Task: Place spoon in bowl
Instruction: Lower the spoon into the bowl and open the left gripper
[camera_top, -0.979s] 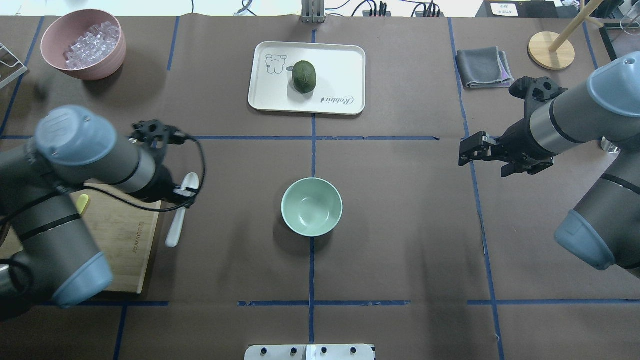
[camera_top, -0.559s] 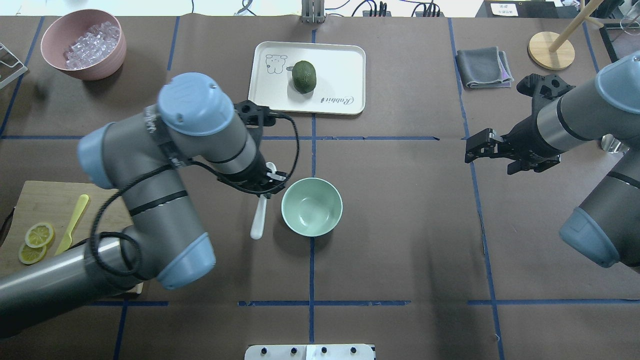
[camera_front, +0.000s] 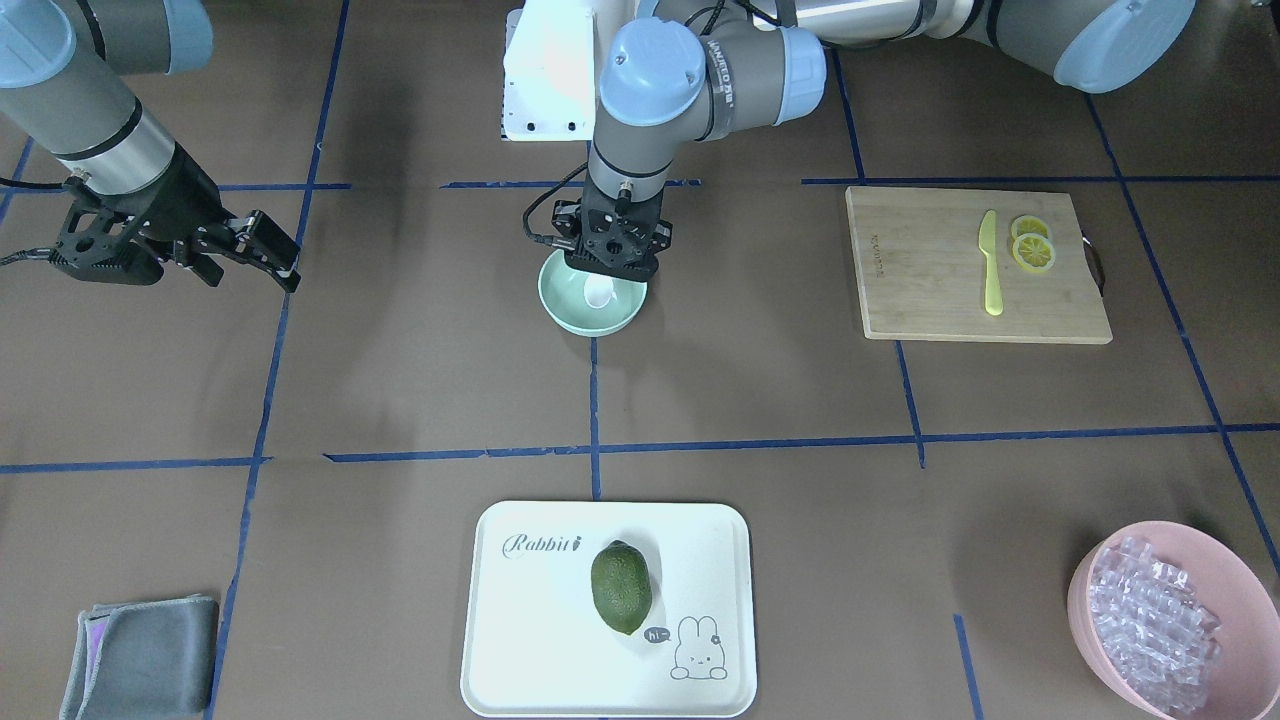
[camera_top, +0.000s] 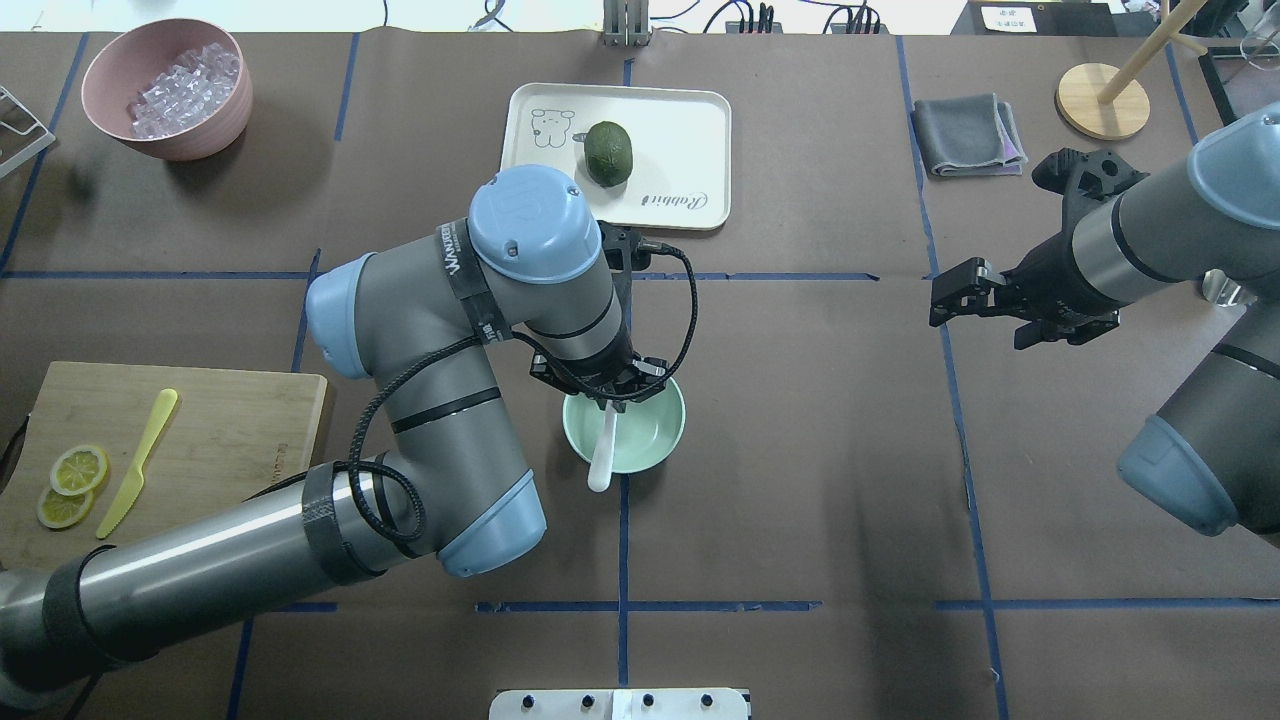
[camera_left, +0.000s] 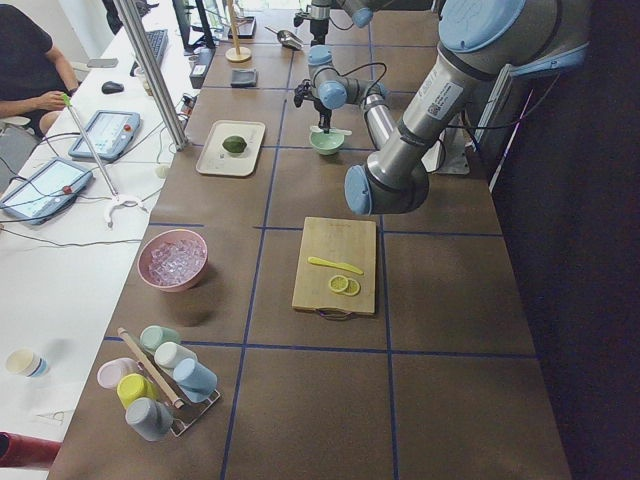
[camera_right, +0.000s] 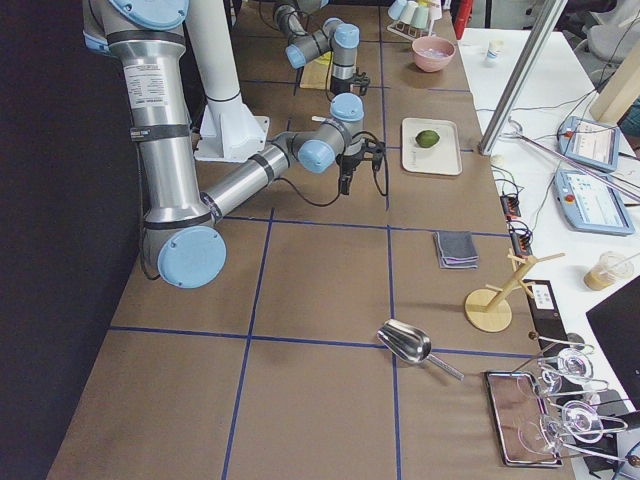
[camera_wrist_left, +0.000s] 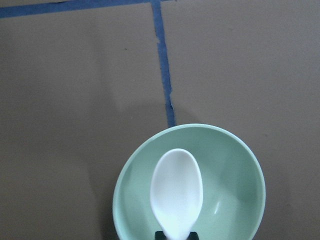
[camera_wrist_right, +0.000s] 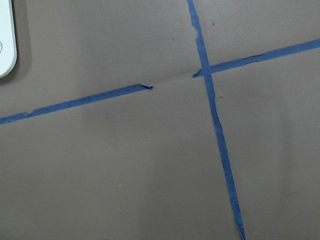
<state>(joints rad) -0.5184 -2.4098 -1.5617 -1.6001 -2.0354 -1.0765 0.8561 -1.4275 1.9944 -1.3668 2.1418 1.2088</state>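
Note:
My left gripper is shut on the white spoon and holds it over the mint-green bowl at the table's middle. In the left wrist view the oval scoop hangs inside the bowl's rim. The slim handle sticks out over the bowl's near rim toward the robot. The front-facing view shows the scoop low in the bowl under the gripper. I cannot tell whether the spoon touches the bowl. My right gripper is open and empty, far to the right above the table.
A white tray with a green fruit lies behind the bowl. A pink bowl of clear cubes stands far left. A wooden board holds a yellow knife and lemon slices. A grey cloth and wooden stand lie far right.
My left arm has swung right from beside the wooden board to over the mint bowl, carrying the spoon. The right arm has barely shifted.

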